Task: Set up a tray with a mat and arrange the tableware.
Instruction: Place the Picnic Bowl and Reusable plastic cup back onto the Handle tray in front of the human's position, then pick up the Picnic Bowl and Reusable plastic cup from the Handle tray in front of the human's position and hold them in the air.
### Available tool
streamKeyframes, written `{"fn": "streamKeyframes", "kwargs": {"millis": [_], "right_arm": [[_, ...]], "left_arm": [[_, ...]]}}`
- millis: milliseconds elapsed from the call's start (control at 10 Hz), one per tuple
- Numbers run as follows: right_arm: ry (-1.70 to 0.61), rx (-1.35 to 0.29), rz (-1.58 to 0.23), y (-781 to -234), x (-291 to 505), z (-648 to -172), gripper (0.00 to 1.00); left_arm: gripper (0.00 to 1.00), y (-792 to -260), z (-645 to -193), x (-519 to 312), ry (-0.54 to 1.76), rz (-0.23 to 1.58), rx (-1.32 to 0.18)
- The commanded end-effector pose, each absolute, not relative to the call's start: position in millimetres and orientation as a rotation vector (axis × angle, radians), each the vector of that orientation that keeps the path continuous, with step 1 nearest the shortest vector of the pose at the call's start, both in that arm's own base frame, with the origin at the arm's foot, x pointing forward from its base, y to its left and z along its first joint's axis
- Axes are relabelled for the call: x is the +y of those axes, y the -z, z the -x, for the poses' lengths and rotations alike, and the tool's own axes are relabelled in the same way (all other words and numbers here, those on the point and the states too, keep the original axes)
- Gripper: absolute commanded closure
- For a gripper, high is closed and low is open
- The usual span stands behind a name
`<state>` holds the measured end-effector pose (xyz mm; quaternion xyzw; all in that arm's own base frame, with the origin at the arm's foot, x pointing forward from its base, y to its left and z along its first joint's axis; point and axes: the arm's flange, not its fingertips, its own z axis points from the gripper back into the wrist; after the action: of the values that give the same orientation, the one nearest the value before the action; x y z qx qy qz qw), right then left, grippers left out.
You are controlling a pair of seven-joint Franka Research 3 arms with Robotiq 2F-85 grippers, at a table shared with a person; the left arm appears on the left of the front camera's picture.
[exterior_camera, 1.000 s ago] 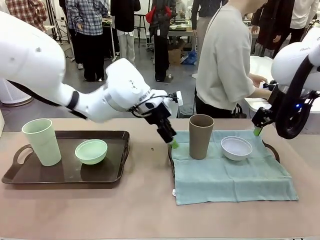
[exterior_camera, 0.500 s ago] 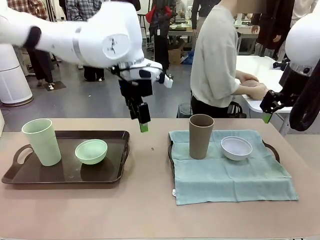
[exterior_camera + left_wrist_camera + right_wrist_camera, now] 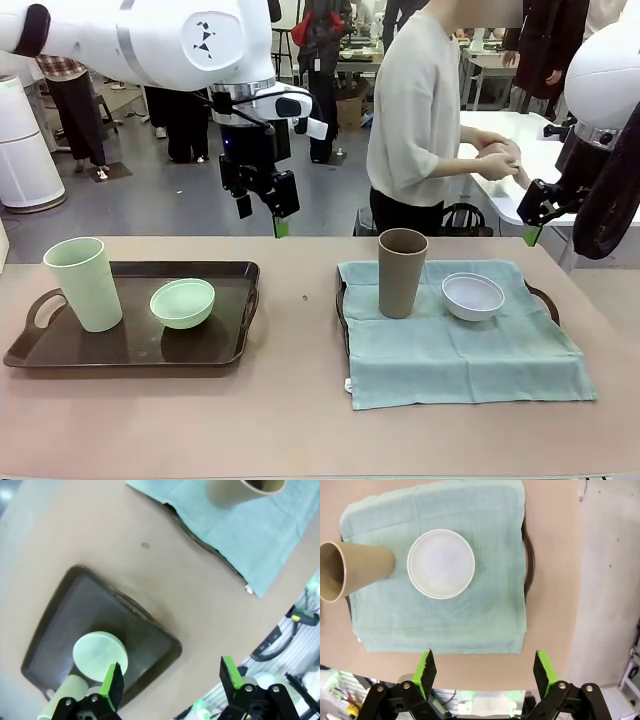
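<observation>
- Left gripper (image 3: 170, 672) hangs released and empty; beneath it a bare dark tray (image 3: 120, 345) carries the pale green cup (image 3: 84, 283) and pale green bowl (image 3: 182, 302), apparently lacking a mat.
- Right gripper (image 3: 482, 672), likewise released, hovers over the teal mat (image 3: 445, 615) bearing the brown cup (image 3: 355, 570) and white bowl (image 3: 441, 563); that side looks finished.

The left gripper (image 3: 262, 212) is no longer down low at the left edge of the green mat (image 3: 470, 345), next to the brown cup (image 3: 402, 272). It is now up high above the table, near the right end of the left tray (image 3: 110, 345), with its fingers pointing down. The right gripper (image 3: 530, 232) is a bit higher and farther right, off the mat's far corner. The person (image 3: 415, 110) stands a little more to the left, with hands (image 3: 497, 158) higher up.
</observation>
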<state>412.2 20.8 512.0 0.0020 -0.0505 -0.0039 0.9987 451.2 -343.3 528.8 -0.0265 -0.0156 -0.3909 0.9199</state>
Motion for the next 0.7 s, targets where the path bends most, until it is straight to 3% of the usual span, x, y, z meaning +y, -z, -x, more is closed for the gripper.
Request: {"fn": "streamKeyframes", "kwargs": {"millis": [0, 600], "right_arm": [[0.005, -0.119, -0.001, -518.8, 22.8, -405.6, 0.00], [0.005, -0.119, -0.001, -518.8, 22.8, -405.6, 0.00]], "left_arm": [[0.00, -523.0, -450.2, -347.0, 0.876, 0.054, -0.023], [0.00, -523.0, -450.2, -347.0, 0.876, 0.054, -0.023]]}}
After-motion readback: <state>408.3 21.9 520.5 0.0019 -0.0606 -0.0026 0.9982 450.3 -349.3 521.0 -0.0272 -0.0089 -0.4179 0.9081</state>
